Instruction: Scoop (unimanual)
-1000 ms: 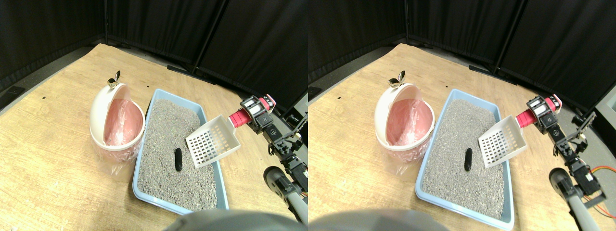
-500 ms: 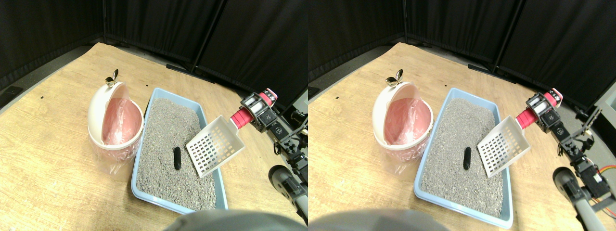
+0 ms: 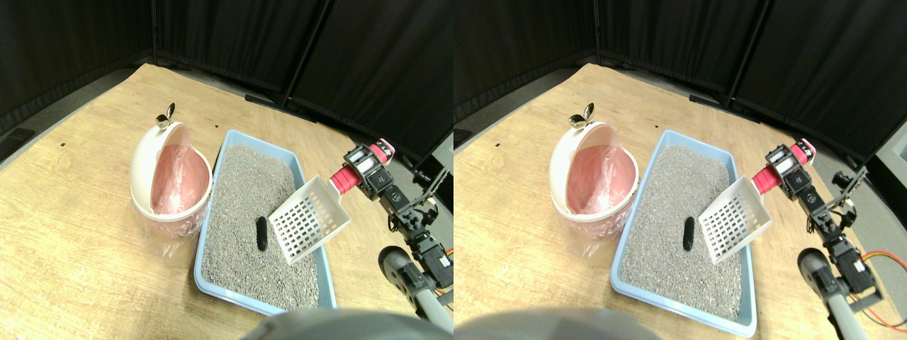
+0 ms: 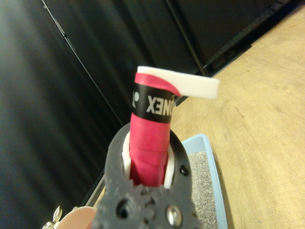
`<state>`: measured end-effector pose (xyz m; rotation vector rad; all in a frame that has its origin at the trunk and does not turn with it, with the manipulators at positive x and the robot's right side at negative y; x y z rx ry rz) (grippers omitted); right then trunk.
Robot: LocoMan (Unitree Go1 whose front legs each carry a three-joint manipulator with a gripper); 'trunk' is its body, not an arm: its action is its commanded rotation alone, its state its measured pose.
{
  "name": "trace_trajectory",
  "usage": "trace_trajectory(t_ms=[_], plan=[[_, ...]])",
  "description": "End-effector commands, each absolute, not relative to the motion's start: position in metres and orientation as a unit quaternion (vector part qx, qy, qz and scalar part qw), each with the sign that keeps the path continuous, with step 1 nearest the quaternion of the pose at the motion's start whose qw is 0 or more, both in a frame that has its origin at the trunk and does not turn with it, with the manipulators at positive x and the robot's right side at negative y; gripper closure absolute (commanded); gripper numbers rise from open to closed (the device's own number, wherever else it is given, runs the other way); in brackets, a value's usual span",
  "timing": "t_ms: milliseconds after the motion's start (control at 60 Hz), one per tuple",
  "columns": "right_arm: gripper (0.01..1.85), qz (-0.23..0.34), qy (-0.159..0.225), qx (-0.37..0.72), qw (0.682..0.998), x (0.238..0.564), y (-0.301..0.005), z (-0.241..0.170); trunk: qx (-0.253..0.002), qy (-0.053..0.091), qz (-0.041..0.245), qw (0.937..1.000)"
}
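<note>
- Blue litter tray (image 3: 212, 249) sits on wooden floor (image 3: 78, 212), filled with grey litter (image 3: 248, 205).
- Dark oblong piece of waste (image 3: 261, 233) lies on the litter, about mid-tray, nearer the robot side.
- White slotted scoop (image 3: 308, 220) hangs tilted over the tray's right side, its slotted blade just right of the waste; cannot tell if the lower edge touches the litter.
- Scoop handle wrapped in red grip tape (image 3: 344, 179) (image 4: 151, 145), with a black band near its white end cap.
- Right gripper (image 3: 365, 164) (image 4: 148, 162) clamps the red handle; in the wrist view the dark jaw frames sit on both sides of the tape, closed against it.
- Right manipulator arm (image 3: 404, 212) reaches in from the lower right, off the tray's right edge.
- White round bin (image 3: 152, 159) with pink liner bag (image 3: 173, 180) stands just left of the tray, touching or nearly touching its left wall; opening faces the tray.
- Small metallic knob (image 3: 167, 115) on top of the bin.
- Black curtains (image 3: 234, 35) behind the floor.
</note>
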<state>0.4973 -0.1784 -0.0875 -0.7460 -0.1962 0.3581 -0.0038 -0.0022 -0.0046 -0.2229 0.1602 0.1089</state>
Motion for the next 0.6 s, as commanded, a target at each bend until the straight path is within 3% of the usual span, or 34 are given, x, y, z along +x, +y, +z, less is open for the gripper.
trace_trajectory(t_ms=[17, 350, 483, 600], plan=[[1.8, 0.162, -0.098, -0.381, 0.905, 0.497, -0.177, -0.089, -0.118, 0.088, 0.064, 0.9871], [1.8, 0.224, -0.069, -0.316, 0.919, 0.485, -0.141, -0.134, -0.131, 0.099, 0.087, 0.9826], [1.8, 0.234, -0.033, -0.287, 0.928, 0.478, -0.114, -0.154, -0.139, 0.1, 0.097, 0.9805], [1.8, 0.256, -0.025, -0.261, 0.93, 0.475, -0.099, -0.166, -0.147, 0.103, 0.105, 0.9781]])
